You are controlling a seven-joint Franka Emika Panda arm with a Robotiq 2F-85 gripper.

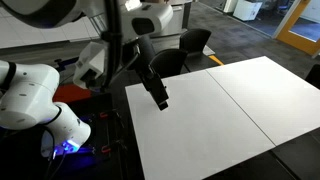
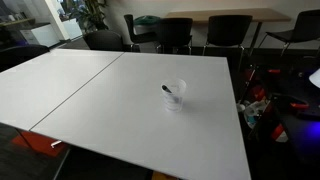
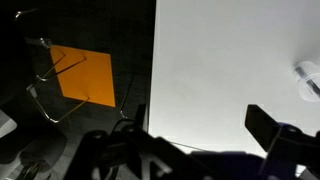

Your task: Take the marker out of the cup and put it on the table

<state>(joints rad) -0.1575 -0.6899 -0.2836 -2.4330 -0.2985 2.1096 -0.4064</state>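
Observation:
The cup (image 2: 175,95) is small and translucent and stands upright on the white table (image 2: 100,100), near one edge. The dark marker (image 2: 168,92) leans inside it with its tip above the rim. In the wrist view the cup (image 3: 308,80) shows only at the far right edge, well away from the jaws. My gripper (image 3: 200,130) is open and empty, with both dark fingers spread over the table's edge (image 3: 158,100). In an exterior view the gripper (image 1: 160,99) hangs well above the table (image 1: 230,110) near its edge; I cannot make out the cup there.
Black chairs stand beyond the far side of the table (image 1: 192,44) (image 2: 175,30). Cables and a red object (image 2: 256,102) lie off the table's edge by the robot base (image 1: 40,110). An orange floor patch (image 3: 85,76) shows beside the table.

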